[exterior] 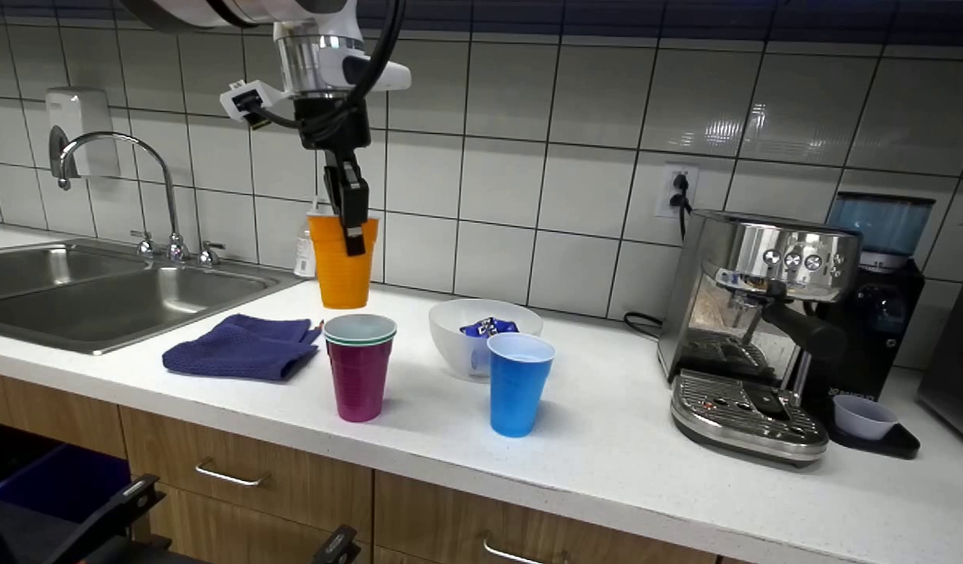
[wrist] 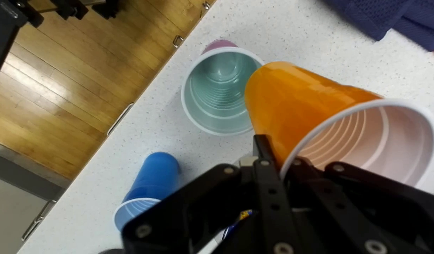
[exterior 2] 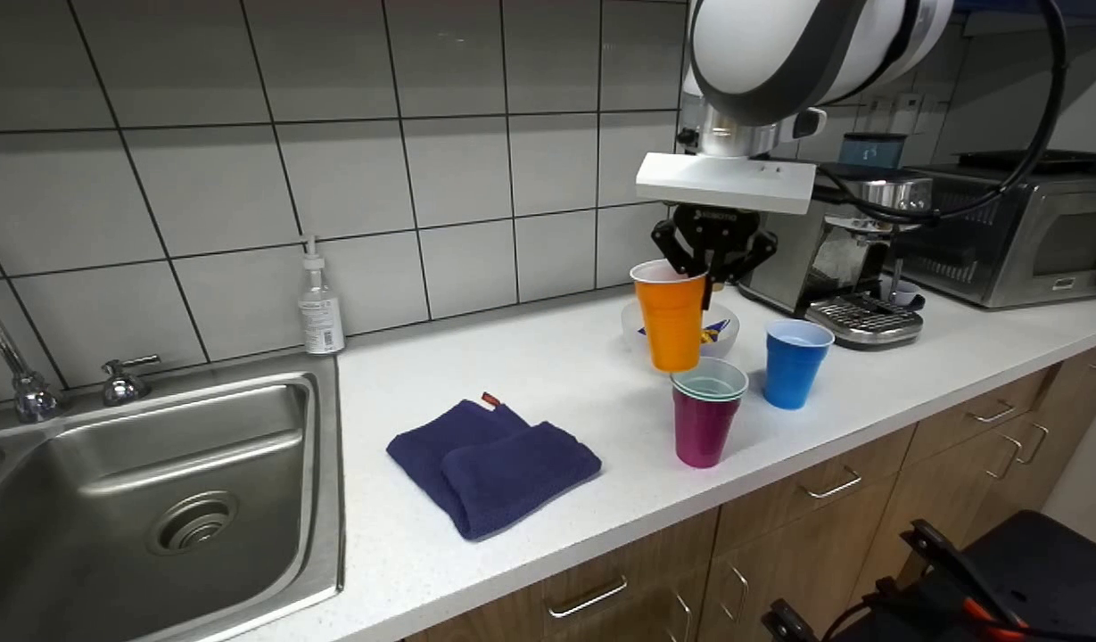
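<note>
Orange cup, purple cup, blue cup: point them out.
Orange cup [exterior 2: 669, 319], in an exterior view: outer wall.
Purple cup [exterior 2: 704, 432], in an exterior view: outer wall.
Blue cup [exterior: 519, 392], in an exterior view: outer wall.

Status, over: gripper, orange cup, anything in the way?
Gripper shut on orange cup. Held above counter. Maroon cup stack near its base, possibly obstructing.

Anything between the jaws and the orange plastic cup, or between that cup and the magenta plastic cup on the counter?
Nothing visible: the jaws grip the orange plastic cup by its wall, and only a gap shows beneath it. The magenta plastic cup has a pale green plastic cup nested inside, though.
</note>
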You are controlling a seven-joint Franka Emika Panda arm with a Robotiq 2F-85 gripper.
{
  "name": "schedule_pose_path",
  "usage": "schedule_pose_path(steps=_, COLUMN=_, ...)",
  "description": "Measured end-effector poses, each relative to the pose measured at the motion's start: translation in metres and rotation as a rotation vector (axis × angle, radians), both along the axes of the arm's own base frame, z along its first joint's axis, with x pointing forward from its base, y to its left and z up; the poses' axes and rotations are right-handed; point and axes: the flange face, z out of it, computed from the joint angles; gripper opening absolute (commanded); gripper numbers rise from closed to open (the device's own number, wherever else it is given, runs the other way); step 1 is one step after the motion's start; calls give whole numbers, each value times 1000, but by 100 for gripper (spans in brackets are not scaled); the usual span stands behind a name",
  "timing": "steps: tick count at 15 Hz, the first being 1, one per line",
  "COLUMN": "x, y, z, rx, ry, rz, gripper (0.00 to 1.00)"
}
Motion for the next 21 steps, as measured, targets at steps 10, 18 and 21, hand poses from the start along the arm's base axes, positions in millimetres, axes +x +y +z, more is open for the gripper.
schedule_pose_path(steps=10, x=-32, y=-13, z=1, rx=-8, ry=8, rz=-51, gripper=0)
schedule_pose_path(steps=18, x=-46, y=-31, z=0, rx=-3, ry=5, rz=-104, gripper=0)
schedule_pose_path(steps=21, x=-46, y=-36, z=1, rx=2, ry=3, rz=-118, gripper=0)
